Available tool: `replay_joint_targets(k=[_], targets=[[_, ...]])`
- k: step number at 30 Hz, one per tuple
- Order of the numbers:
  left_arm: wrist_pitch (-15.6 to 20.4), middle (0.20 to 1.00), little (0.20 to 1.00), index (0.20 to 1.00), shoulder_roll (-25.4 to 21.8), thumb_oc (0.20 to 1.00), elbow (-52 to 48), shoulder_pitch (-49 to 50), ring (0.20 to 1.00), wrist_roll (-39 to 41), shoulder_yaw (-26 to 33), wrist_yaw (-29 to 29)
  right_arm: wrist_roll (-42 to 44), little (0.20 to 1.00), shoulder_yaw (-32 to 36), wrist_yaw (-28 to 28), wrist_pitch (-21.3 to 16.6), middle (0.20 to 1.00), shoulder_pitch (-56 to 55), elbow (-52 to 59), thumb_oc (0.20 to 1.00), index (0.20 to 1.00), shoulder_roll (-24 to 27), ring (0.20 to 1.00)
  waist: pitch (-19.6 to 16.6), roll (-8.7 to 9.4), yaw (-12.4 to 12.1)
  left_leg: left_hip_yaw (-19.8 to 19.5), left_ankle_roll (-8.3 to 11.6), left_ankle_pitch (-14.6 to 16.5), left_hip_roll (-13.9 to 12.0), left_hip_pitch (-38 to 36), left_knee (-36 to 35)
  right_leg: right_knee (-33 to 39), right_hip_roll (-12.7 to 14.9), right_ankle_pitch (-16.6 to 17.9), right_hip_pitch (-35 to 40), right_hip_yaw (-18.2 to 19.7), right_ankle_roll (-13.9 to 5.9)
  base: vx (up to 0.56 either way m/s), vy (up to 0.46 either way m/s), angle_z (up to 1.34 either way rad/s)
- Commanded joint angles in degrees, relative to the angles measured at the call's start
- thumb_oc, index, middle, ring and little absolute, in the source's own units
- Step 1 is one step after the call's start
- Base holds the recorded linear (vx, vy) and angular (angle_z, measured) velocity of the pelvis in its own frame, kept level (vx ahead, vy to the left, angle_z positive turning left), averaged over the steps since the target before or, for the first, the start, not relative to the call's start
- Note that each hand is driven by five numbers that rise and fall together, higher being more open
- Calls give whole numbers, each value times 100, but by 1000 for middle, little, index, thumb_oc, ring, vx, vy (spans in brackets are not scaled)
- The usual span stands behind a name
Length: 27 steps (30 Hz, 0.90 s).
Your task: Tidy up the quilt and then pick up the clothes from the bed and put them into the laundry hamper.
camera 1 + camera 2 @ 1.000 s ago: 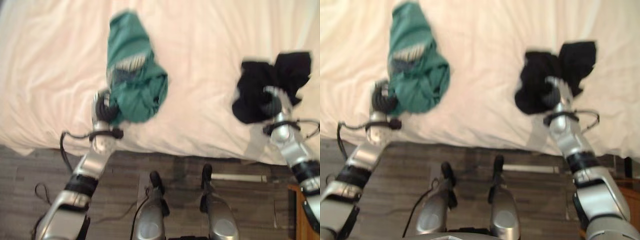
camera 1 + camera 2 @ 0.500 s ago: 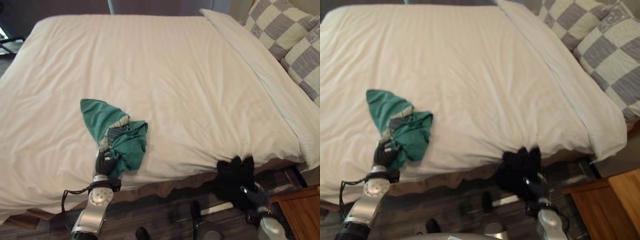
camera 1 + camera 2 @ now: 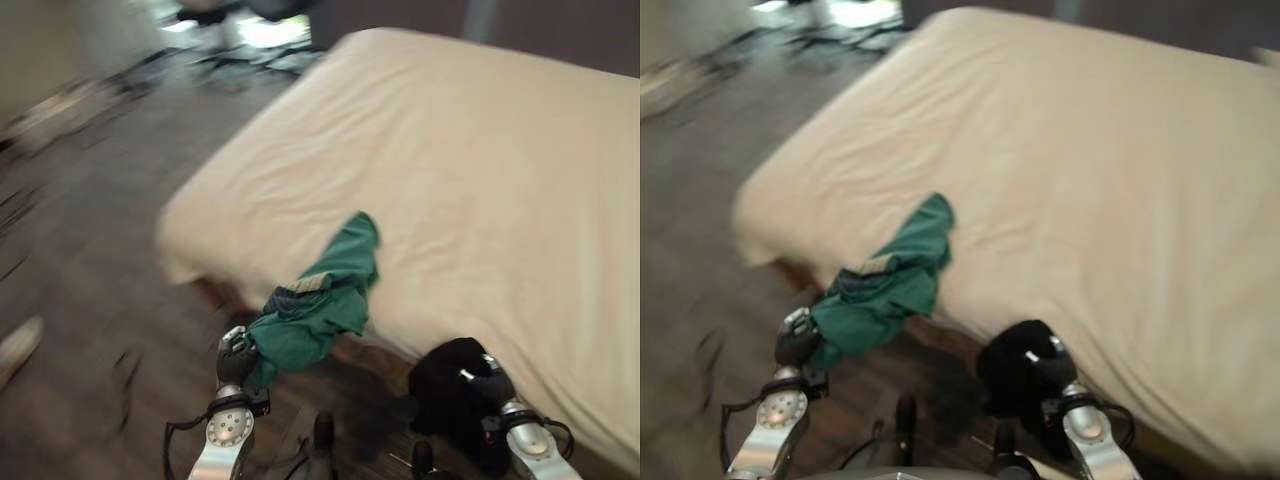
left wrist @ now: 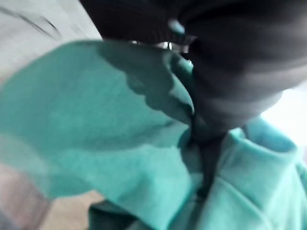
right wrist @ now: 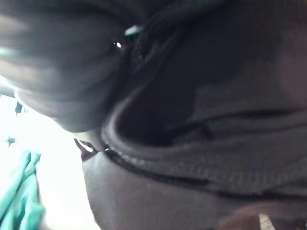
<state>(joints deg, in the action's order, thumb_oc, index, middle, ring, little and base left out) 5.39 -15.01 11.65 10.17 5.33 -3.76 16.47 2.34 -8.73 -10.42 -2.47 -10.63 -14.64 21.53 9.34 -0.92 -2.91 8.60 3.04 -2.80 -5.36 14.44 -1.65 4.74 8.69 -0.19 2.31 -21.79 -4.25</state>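
Soft matt cloth over a dark wood-look floor.
The quilt (image 3: pixel 480 170) is smooth, matt cream cloth with faint creases. The green garment (image 3: pixel 315 305) is soft, matt knit cloth, fleecy up close, with a ribbed collar. The black garment (image 3: pixel 450 395) is thick matt cloth with stitched seams. The floor (image 3: pixel 90 250) is dark wood-look planks with a dull sheen.

Dim, warm light; bright glare far past the bed (image 3: pixel 480 190), top of eye views. Heavy motion blur, floor (image 3: pixel 80 250) worst. Wrist views v. close, soft; white glare beyond fingers.
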Motion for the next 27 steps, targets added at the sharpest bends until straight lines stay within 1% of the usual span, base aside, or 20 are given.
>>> replay_joint_targets(k=[1, 2, 3, 4, 5, 6, 7, 8, 9, 10, 11, 12, 13, 15, 16, 17, 19, 20, 21, 27], targets=[[276, 200, 200, 200, -550, 200, -168, -125, 200, -289, 74, 222, -64, 200, 300, -331, -492, 200, 715, 187, 200, 200, -108, 200, 257, 128, 26, 1300, 187, 90, -339, -881, -235, 1, 130, -401, 306, -16, -557, -42, 110, 258], [324, 200, 200, 200, -526, 200, -116, -136, 200, -135, 32, 171, -87, 200, 345, -394, -442, 200, 637, 141, 200, 200, -129, 200, 240, 135, 48, 1714, 209, 48, -484, -905, -205, -20, 168, -372, 374, -313, -524, -17, 129, 239], [386, 200, 200, 200, -482, 200, -92, -174, 200, 38, -17, 122, -73, 200, 391, -432, -402, 200, 526, 105, 200, 200, -171, 200, 208, 130, 62, 1958, 242, -47, -574, -928, -192, -29, 191, -365, 434, -511, -509, 49, 265, 279], [388, 200, 200, 200, -445, 200, -32, -191, 200, 176, -118, 23, -35, 200, 408, -427, -309, 200, 393, 1, 200, 200, -302, 200, 104, 118, 53, 1946, 256, -108, -542, -979, -253, -139, 242, -393, 553, -782, -502, 79, 227, 219], [390, 200, 200, 200, -453, 200, -30, -188, 200, 184, -124, 19, -35, 200, 411, -426, -312, 200, 388, -3, 200, 200, -307, 200, 98, 121, 68, 1924, 252, -106, -534, -974, -253, -153, 250, -402, 557, -803, -509, 164, 298, 248], [378, 200, 200, 200, -390, 200, 178, -190, 200, 426, -182, -77, 16, 200, 435, -424, -287, 200, 334, -128, 200, 200, -452, 200, 23, 189, -47, 1691, 131, -53, -392, -948, -270, -504, 410, -419, 617, -1039, -548, 96, 174, 199], [385, 200, 200, 200, -400, 200, 189, -198, 200, 438, -189, -83, 15, 200, 442, -423, -291, 200, 332, -131, 200, 200, -458, 200, 17, 198, -25, 1661, 115, -45, -368, -934, -268, -546, 439, -440, 609, -1069, -566, 158, 300, 160], [357, 200, 200, 200, -382, 200, 292, -207, 200, 509, -226, -120, 50, 200, 483, -413, -278, 200, 295, -157, 200, 200, -532, 200, 11, 240, -41, 1580, 8, 45, -241, -970, -291, -939, 598, -378, 580, -1190, -626, 132, 242, 112], [329, 200, 200, 200, -396, 200, 384, -204, 200, 537, -253, -143, 75, 200, 502, -418, -290, 200, 231, -158, 200, 200, -593, 200, 19, 248, -60, 1503, -112, 167, -115, -1046, -319, -1432, 759, -244, 511, -1225, -665, 212, 410, 125], [304, 200, 200, 200, -401, 200, 440, -196, 200, 575, -273, -126, 67, 200, 500, -399, -279, 200, 202, -113, 200, 200, -655, 200, 79, 265, 6, 1404, -249, 335, 81, -1165, -335, -2157, 1092, 11, 321, -1174, -808, 217, 373, 97], [275, 200, 200, 200, -404, 200, 491, -202, 200, 603, -289, -91, 21, 200, 484, -398, -262, 200, 211, -110, 200, 200, -663, 200, 150, 230, 54, 1304, -307, 423, 159, -1246, -335, -2602, 1210, 278, 197, -1019, -859, 198, 353, 88], [273, 200, 200, 200, -422, 200, 540, -234, 200, 657, -290, -15, 19, 200, 491, -453, -279, 200, 229, -101, 200, 200, -668, 200, 225, 188, 113, 1165, -366, 490, 208, -1274, -335, -3023, 1201, 298, -21, -698, -893, 152, 263, 84], [291, 200, 200, 200, -414, 200, 585, -342, 200, 704, -429, 25, 80, 200, 454, -501, -305, 200, 279, -11, 200, 200, -696, 200, 334, 130, 232, 933, -353, 484, 216, -1335, -335, -3304, 828, -62, -464, -52, -741, 80, 166, 107], [295, 200, 200, 200, -411, 200, 594, -355, 200, 705, -433, 26, 81, 200, 459, -501, -304, 200, 285, -12, 200, 200, -693, 200, 320, 132, 206, 958, -349, 478, 212, -1313, -335, -3335, 829, -77, -516, -25, -726, 31, 30, 109], [334, 200, 200, 200, -340, 200, 748, -789, 200, 646, -764, -66, 226, 200, 556, -597, -459, 200, 264, -9, 200, 200, -635, 200, 586, -27, 446, 425, -240, 373, 245, -1274, -335, -2482, 69, -525, -1102, 740, -557, 33, -17, 61], [334, 200, 200, 200, -339, 200, 750, -792, 200, 646, -765, -65, 226, 200, 557, -596, -460, 200, 266, -10, 200, 200, -635, 200, 589, -31, 454, 416, -237, 372, 242, -1275, -335, -2475, 66, -525, -1093, 729, -554, 60, -50, 108], [322, 200, 200, 200, -362, 200, 747, -835, 200, 609, -820, -84, 262, 200, 577, -599, -473, 200, 258, 4, 200, 200, -634, 200, 572, -11, 481, 342, -213, 378, 268, -1281, -335, -2144, 37, -491, -1075, 768, -509, 79, -95, 150], [184, 200, 200, 200, -392, 200, 972, -1009, 200, 370, -907, -70, 156, 200, 605, -730, -496, 200, 345, -84, 200, 200, -559, 200, 549, 83, 589, 130, -182, 430, 380, -1290, -335, -1090, -86, -308, -995, 1215, -554, 124, -143, 84], [447, 200, 200, 200, -64, 200, 1440, -1522, 200, -23, -1651, -442, 899, 200, 210, -371, -588, 200, 1133, -3000, 200, 200, -292, 200, 63, 10, -50, -543, -65, 443, 545, -1804, -335, -665, -494, -504, 117, 817, -347, 124, -142, 15], [390, 200, 200, 200, -130, 200, 1390, -1445, 200, -172, -1664, -454, 604, 200, 190, -415, -612, 200, 1090, -2565, 200, 200, -129, 200, 69, 18, -52, -585, 21, 460, 510, -1905, -335, -548, -537, -552, 294, 756, -264, 87, -98, -15]])
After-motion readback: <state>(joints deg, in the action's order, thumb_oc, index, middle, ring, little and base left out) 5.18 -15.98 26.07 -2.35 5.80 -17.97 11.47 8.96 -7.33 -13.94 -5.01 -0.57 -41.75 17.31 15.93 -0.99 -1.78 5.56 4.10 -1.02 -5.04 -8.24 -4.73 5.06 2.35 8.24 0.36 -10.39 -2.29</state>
